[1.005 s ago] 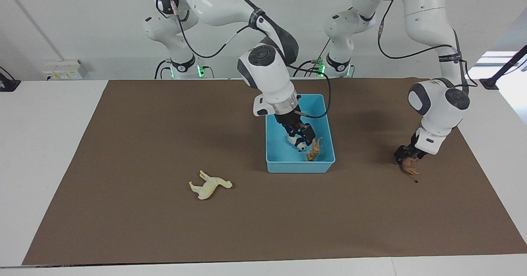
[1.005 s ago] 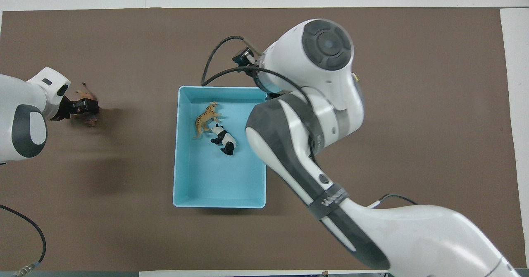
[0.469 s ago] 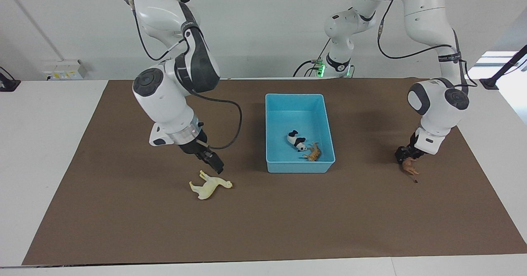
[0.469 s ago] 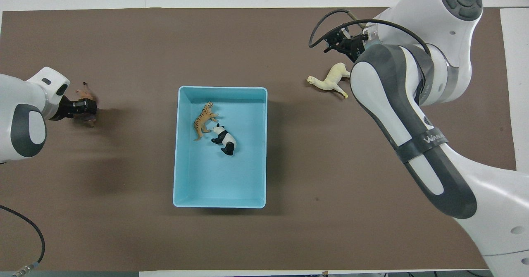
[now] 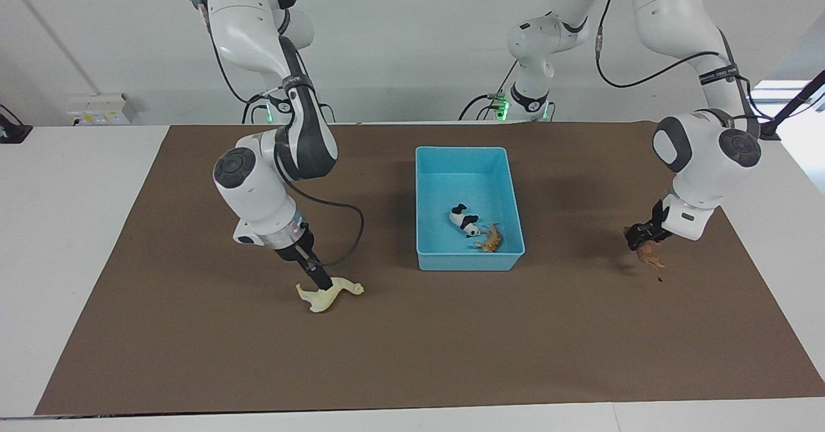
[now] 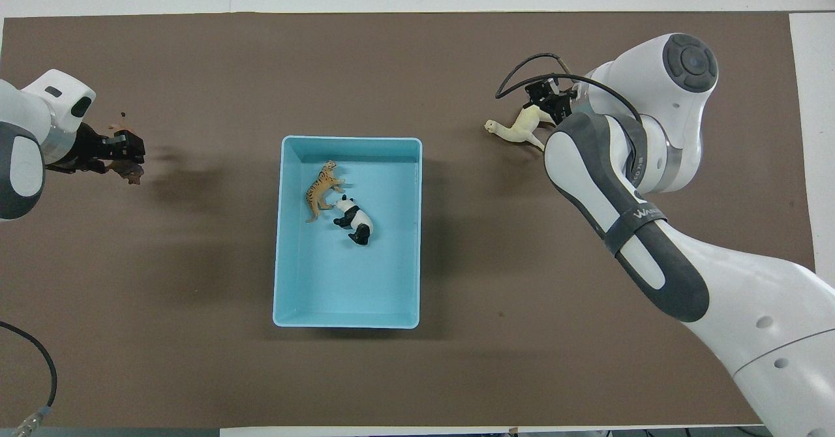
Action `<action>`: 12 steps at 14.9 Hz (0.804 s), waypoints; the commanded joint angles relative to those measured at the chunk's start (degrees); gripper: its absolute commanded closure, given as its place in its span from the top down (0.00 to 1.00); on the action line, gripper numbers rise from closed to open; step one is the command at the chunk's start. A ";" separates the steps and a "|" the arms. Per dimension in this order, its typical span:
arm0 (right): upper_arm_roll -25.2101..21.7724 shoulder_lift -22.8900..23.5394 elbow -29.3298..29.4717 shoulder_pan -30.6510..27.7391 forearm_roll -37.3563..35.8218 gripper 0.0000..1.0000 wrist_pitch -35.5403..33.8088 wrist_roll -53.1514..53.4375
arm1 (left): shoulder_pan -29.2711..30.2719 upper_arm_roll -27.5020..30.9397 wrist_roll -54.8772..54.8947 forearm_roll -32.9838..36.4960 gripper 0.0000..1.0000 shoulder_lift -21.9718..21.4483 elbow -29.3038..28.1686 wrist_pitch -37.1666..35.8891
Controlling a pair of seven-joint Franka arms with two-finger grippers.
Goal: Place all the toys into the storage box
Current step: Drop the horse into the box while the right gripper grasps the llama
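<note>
**Two toys home, two in play**

Right gripper (image 5: 321,283) is coming down to the cream horse (image 5: 330,293), its tips still above the animal's body where it lies on its side on the brown mat (image 5: 412,354), toward the right arm's end of the table. Whether those fingers have closed, I cannot tell. Over at the left arm's end, the left gripper (image 5: 639,236) has the brown lion (image 5: 650,255) pinched and up off the mat, dangling below the jaws with its shadow beneath it.

Between the two arms sits the light-blue storage box (image 5: 468,261), and in it the panda (image 5: 465,219) and the striped tiger (image 5: 490,238) lie side by side, touching or nearly so, in the part of the box farther from the robots.

These look like hard, hollow plastic figurines: light, stiff, and a bit slick, I'd judge. Legs and necks are thin and could twist out of a pinch, so the barrel of the torso is the place to grip, across its narrow width. The lion seems held high on the body, so a swing during the carry is the likely risk. The box walls are low, an easy drop.
</note>
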 commanded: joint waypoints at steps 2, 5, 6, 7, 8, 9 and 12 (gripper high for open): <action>0.40 -0.12 -2.77 -0.72 0.56 1.00 3.06 -2.12 | -11.00 0.49 -16.71 -3.10 0.36 -3.27 3.98 -7.66; 0.40 0.49 -3.04 -1.25 0.56 1.00 4.81 -4.06 | -19.70 0.40 -29.72 -3.63 0.36 -3.36 6.72 -9.34; 0.40 0.84 -2.95 -1.34 0.47 1.00 5.78 -4.24 | -22.08 0.31 -33.68 -3.72 0.37 -3.36 6.63 -8.65; 0.40 0.93 -2.95 -1.25 0.47 1.00 6.92 -4.32 | -23.93 0.14 -36.85 -3.72 0.37 -3.36 6.28 -8.21; 0.49 1.37 -2.77 -1.25 0.47 1.00 8.15 -4.33 | -25.51 0.14 -39.05 -3.72 0.37 -3.45 5.85 -7.33; 0.49 1.63 -2.43 -0.90 0.38 1.00 9.20 -4.41 | -27.36 0.14 -40.82 -3.89 0.37 -4.06 4.28 -5.32; 0.67 1.64 -0.76 -0.72 0.38 1.00 9.65 -4.59 | -30.96 0.14 -43.72 -4.95 0.39 -5.03 -1.52 2.50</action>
